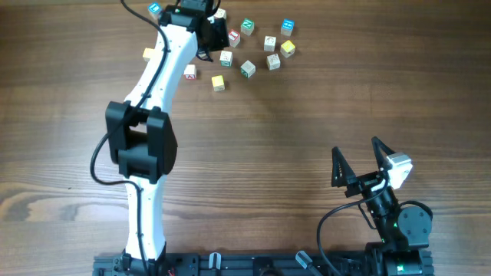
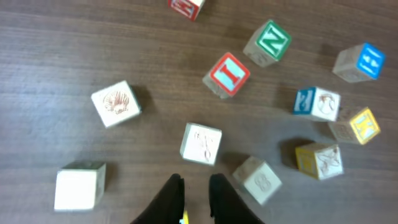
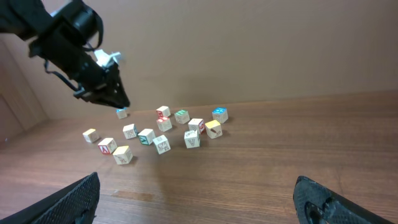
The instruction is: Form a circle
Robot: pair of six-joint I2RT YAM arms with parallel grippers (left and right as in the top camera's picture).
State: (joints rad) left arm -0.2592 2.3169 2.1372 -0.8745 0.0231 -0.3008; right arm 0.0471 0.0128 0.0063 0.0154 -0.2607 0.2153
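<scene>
Overhead: no circle yet; the small white-faced wooden cubes point(image 1: 247, 69) lie loosely scattered at the far edge of the brown wood-grain bench point(image 1: 307, 115).
Left wrist: left gripper point(image 2: 196, 180) narrowly apart, empty, just behind 1 white cube point(image 2: 201, 144). Right wrist: right gripper point(image 3: 199, 199) wide apart, empty, well away; ring judged hardly begun.

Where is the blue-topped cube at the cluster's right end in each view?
Overhead: blue-topped cube near the top edge, rightmost of the cluster.
Left wrist: blue-topped cube at the far right, upper half.
Right wrist: blue-topped cube mid-frame, rightmost of the cluster.
Shared landmark: the yellow-topped cube right beside it.
</scene>
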